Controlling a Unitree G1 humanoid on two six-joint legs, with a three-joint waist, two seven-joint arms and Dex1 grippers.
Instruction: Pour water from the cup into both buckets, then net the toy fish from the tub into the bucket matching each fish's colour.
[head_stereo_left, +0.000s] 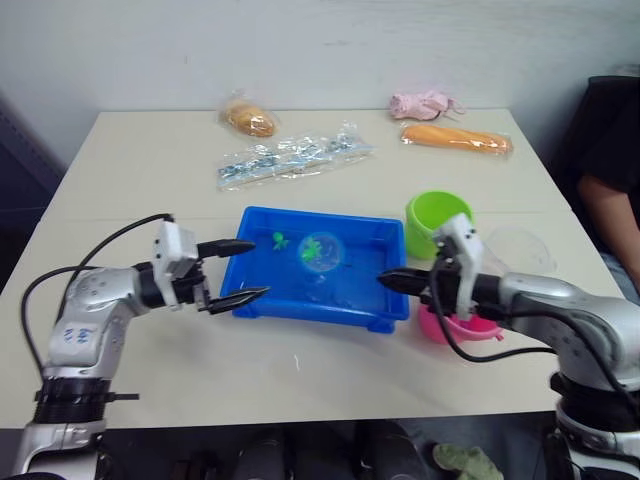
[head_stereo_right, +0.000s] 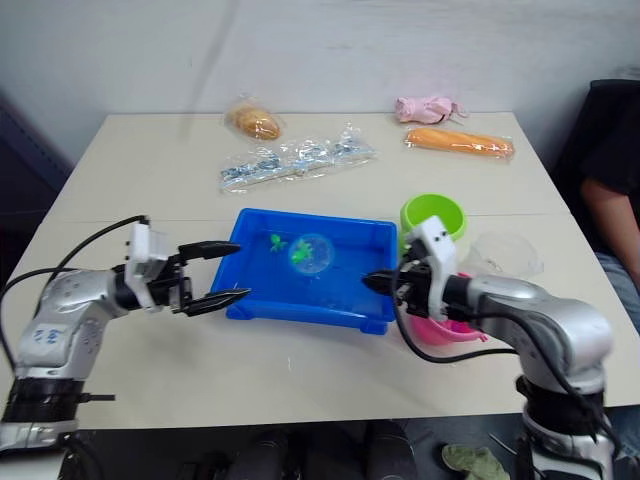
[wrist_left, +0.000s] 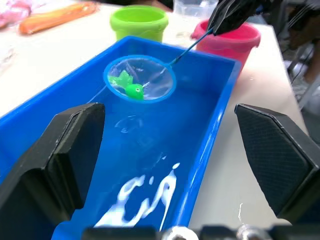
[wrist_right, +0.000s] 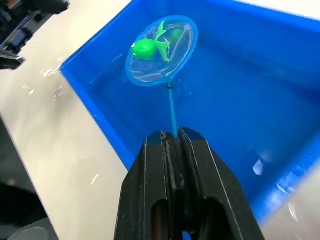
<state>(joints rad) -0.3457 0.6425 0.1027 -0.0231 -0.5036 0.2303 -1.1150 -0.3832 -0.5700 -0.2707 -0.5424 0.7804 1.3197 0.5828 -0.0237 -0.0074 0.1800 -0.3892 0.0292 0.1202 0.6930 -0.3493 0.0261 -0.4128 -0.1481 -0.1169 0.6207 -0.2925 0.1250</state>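
Green fish (wrist_right: 150, 47) sits in the net (wrist_right: 161, 50), over the tub's (head_stereo_left: 390, 300) centre. Your right gripper (wrist_right: 172, 137) is clamped tight on the handle; left gripper (head_stereo_left: 238, 270) spread wide, empty, at the tub's 9 o'clock edge. Lift level, swing slowly to the green bucket (head_stereo_left: 436, 222) at 2 o'clock. A second green fish (head_stereo_left: 280, 240), probably, lies at 10 o'clock.

Far across my bench (head_stereo_left: 150, 170), toward twelve o'clock, lies a clear bag of blue-and-white things. At about eleven o'clock from it sits a bagged bread roll (head_stereo_left: 249, 118). Out at one o'clock a long orange loaf in plastic wrap (head_stereo_left: 456, 138) rests near the back edge, with a pink folded umbrella (head_stereo_left: 424, 102) just behind it. At three o'clock a person's arm (head_stereo_left: 608, 205) shows beside the bench.
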